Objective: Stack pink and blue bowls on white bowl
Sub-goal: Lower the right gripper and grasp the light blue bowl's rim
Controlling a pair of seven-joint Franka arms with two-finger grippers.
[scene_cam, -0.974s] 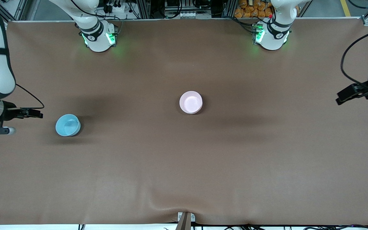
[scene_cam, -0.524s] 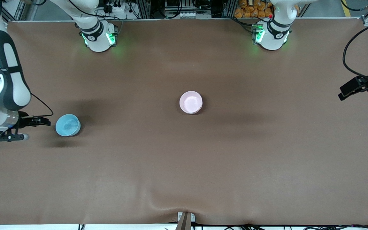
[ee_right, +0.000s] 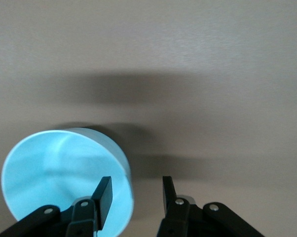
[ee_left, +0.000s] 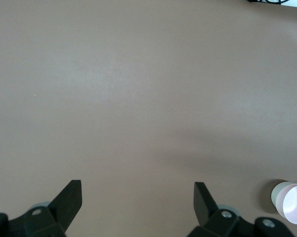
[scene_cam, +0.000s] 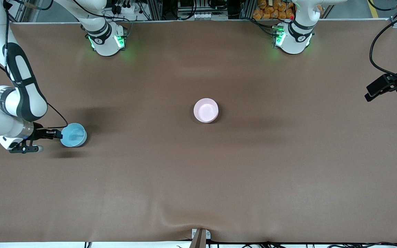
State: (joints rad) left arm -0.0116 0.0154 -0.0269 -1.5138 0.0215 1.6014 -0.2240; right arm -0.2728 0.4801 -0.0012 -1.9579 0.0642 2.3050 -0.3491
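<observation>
While the right gripper straddles the rim of the glossy sky-blue round bowl at the frame's lower left, jaws apart, it should close squarely before lifting. Mid-frame, the pale pink glossy bowl sits nested on another. The left gripper waits, jaws apart.

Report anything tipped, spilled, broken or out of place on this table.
Nothing stands out. The pink bowl sits upright nested on the white bowl mid-table. The blue bowl stands upright near the right arm's end, with the right gripper open astride its rim. The left gripper waits, open.
</observation>
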